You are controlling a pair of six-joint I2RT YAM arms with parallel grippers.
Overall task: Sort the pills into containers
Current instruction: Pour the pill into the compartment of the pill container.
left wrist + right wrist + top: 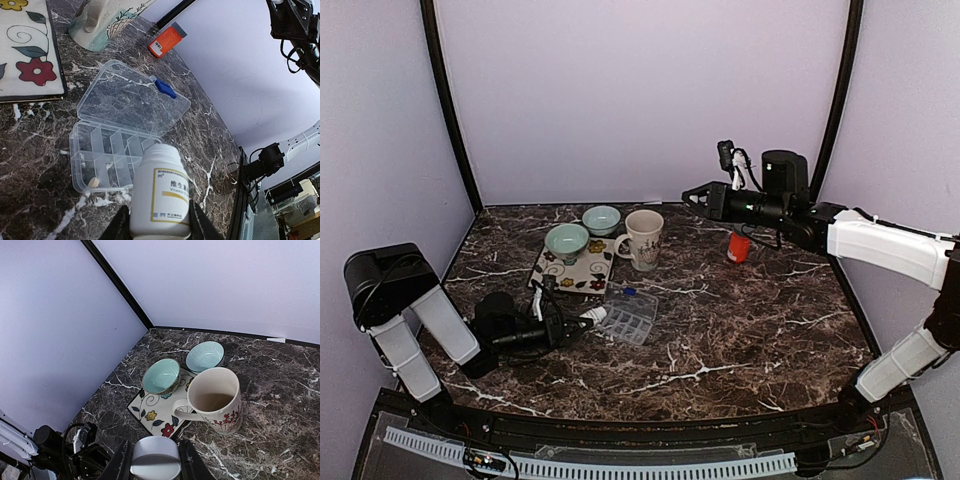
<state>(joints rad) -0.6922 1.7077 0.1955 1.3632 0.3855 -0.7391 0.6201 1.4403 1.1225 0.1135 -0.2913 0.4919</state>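
The smooth, rigid white pill bottle (pixel 160 192), judged light and slippery, is gripped low on its body by the left gripper (pixel 159 226) beside the clear organizer (pixel 107 157) toward the table's (pixel 740 330) near edge, while a white cap (pixel 155 456) is clamped by the right gripper (pixel 154 467).

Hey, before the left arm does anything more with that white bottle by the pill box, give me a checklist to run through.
1. Grip of left gripper on white bottle: ok.
2. Lid of pill organizer open: ok.
3. Bottle neck pointing toward the organizer: ok.
4. Which compartment it aims at: cannot tell.
5. Raised right gripper holding white cap: ok.
6. Bottle mouth uncapped: cannot tell.
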